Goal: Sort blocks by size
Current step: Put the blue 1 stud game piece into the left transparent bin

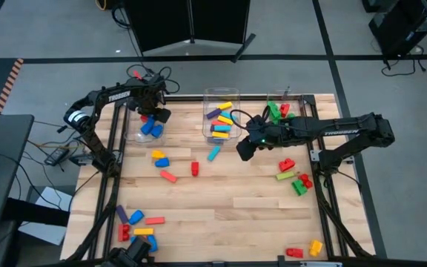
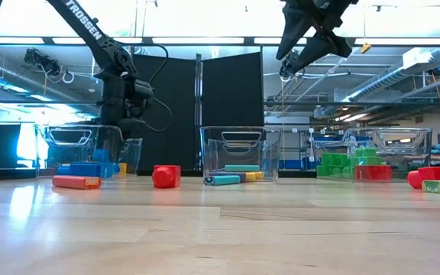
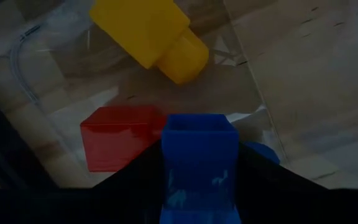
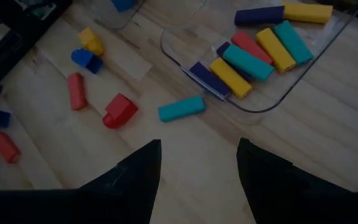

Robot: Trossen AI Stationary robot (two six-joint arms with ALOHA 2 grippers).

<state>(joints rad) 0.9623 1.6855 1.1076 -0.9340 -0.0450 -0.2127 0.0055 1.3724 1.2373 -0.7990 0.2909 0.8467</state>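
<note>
Left gripper [image 3: 199, 186] is clamped on a blue block [image 3: 199, 149], held over the left bin [image 1: 141, 122] at the back-left of the table [image 1: 228, 208]. Directly under it inside that bin: a red block [image 3: 120, 140] and a yellow block [image 3: 154, 34], plus more blue ones.

Right gripper [image 4: 197, 180] is released, fingers apart with nothing between them, hovering high above the table just beside the middle bin [image 1: 221, 119]. A cyan long block [image 4: 181, 107] lies on the wood just ahead of its fingers, outside the bin wall. Beyond that, inside the middle bin: long blocks in yellow, cyan, red and purple, lying side by side.

The right bin [image 1: 284, 107], behind the right arm, holds green blocks [image 1: 274, 111] and red ones.

Loose blocks still on the table: a red chunky block [image 4: 120, 111] and a red long block [image 4: 76, 91] off to the side of the right gripper, a yellow-and-blue pair [image 1: 159, 158] near the left bin, and clusters at the table's front-left corner [image 1: 136, 222], right edge [image 1: 295, 178] and front-right corner [image 1: 306, 249].
</note>
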